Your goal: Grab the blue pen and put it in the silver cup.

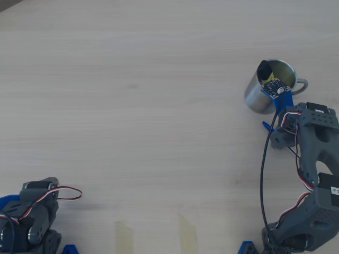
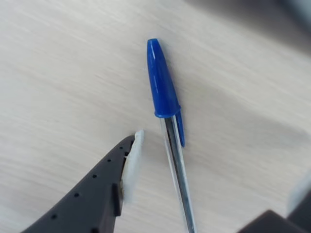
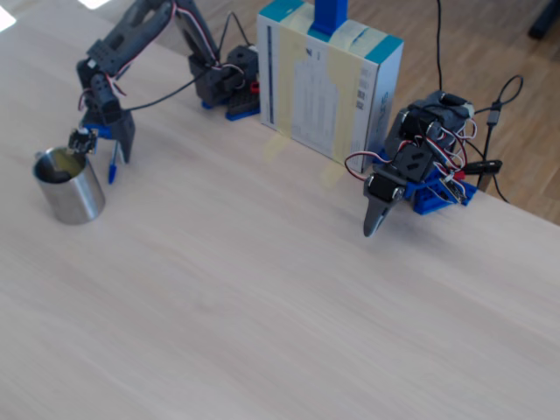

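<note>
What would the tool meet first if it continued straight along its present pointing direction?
Probably the table, beside the silver cup, not inside it; the fingertips would touch down on either side of the blue pen. Depth is unclear.

The thin ballpoint pen (image 2: 170,141) has a bright blue cap and a clear barrel with a dark core, lying against the pale, finely streaked wood-grain worktop (image 2: 58,63). The dark grey tool (image 2: 146,145) carries a white pad, and the small brushed-steel cup (image 3: 70,194) is shiny silver with a yellowish inside.

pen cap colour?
Blue. The blue pen has a solid blue cap on a clear barrel; clearest in the wrist view.
</note>
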